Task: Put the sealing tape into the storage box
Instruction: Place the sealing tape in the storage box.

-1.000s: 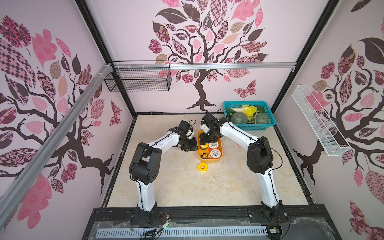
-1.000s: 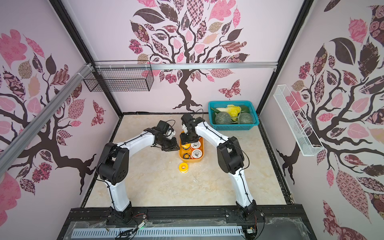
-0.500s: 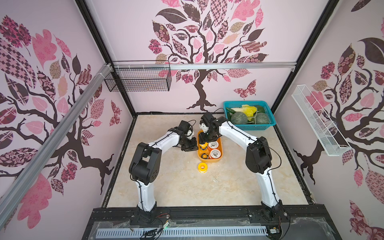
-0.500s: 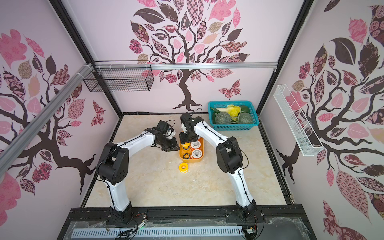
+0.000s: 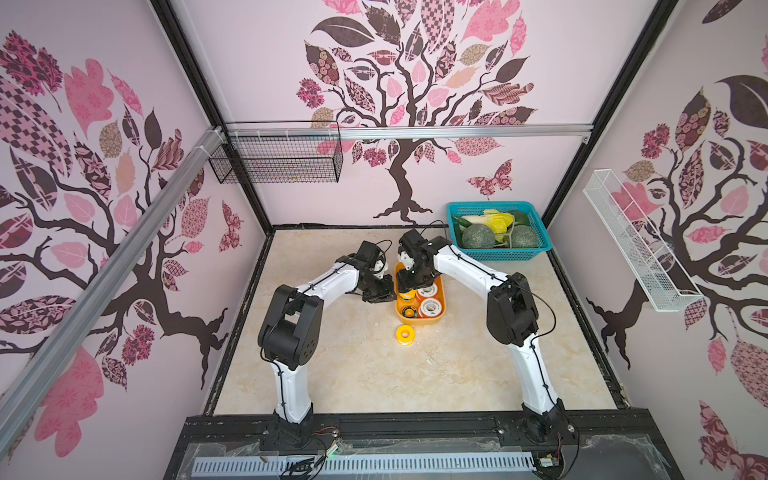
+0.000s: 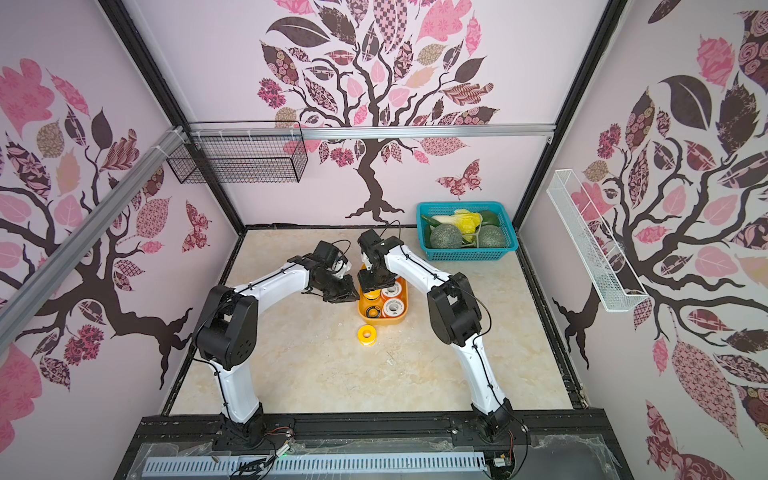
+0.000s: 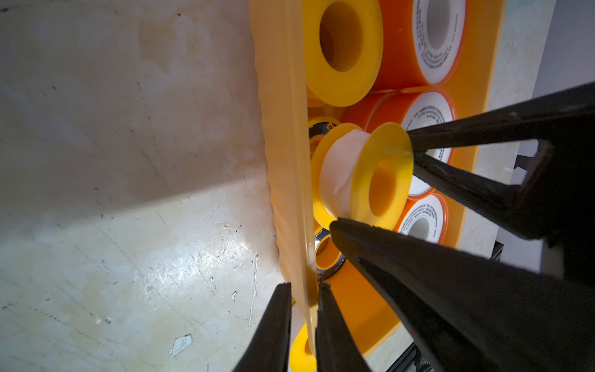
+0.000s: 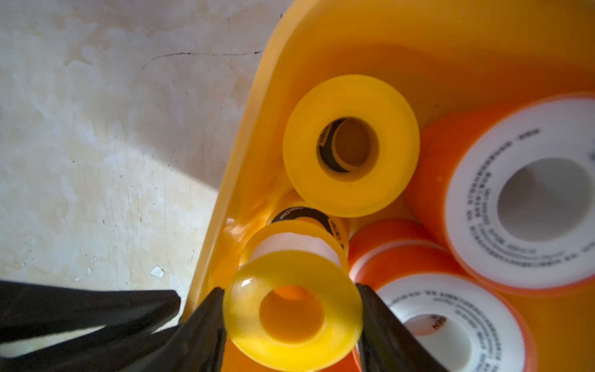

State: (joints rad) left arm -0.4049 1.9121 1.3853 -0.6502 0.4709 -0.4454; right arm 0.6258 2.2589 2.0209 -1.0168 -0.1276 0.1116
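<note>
Both top views sit high at the front, angled down over the whole table (image 5: 374, 374). The wrist cams are close-up and share the storage box (image 7: 280, 128) interior.

Storage box (image 5: 418, 321): shallow yellow-orange tub, sitting upright, holding orange-rimmed white spools (image 5: 430, 308) and a black-ringed spool (image 5: 409, 311).
Held yellow spool (image 8: 344, 309): hanging inside the box beside its wall, being pinched by the right gripper (image 8: 289, 290).
Loose yellow spool (image 5: 404, 333): lying flat just outside the box's near end.
</note>
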